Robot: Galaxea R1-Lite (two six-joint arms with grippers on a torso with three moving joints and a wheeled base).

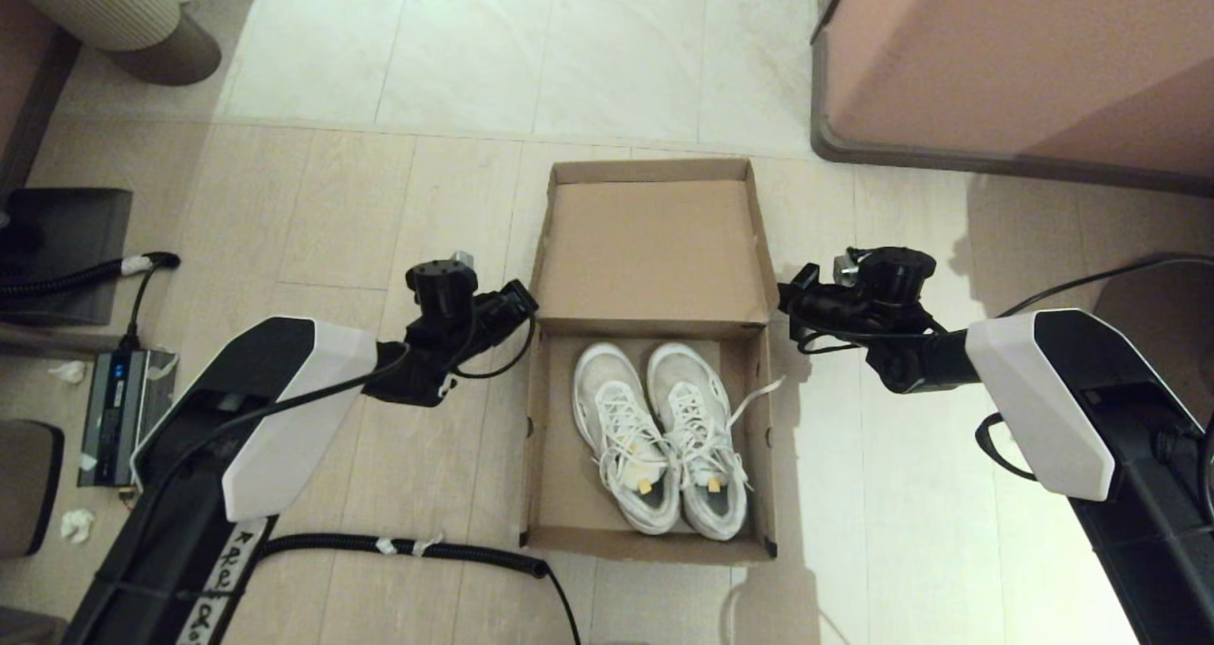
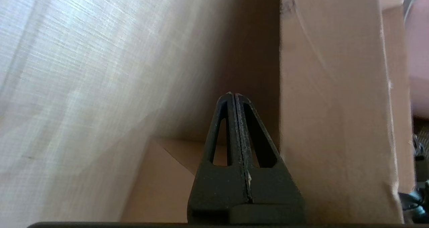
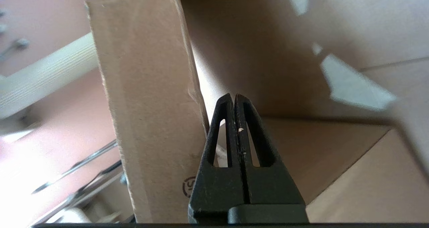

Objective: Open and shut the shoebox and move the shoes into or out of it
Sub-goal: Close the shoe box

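Note:
The brown cardboard shoebox (image 1: 542, 455) sits open on the floor, its lid (image 1: 651, 247) folded back flat behind it. Two white mesh sneakers (image 1: 621, 436) lie side by side inside, toes toward the lid, with yellow tags at the heels. My left gripper (image 1: 521, 298) is shut and empty, its tip at the box's left side by the hinge line. In the left wrist view the gripper (image 2: 234, 94) sits beside a cardboard wall (image 2: 335, 104). My right gripper (image 1: 786, 297) is also shut and empty, at the right side by the hinge. In the right wrist view the gripper (image 3: 233, 95) sits next to the cardboard wall (image 3: 147, 104).
A large pinkish-brown cabinet (image 1: 1024, 57) stands at the far right. A black coiled cable (image 1: 408, 548) runs along the floor near the box's front left corner. A grey power unit (image 1: 119, 408) and dark gear (image 1: 66, 247) lie at the left.

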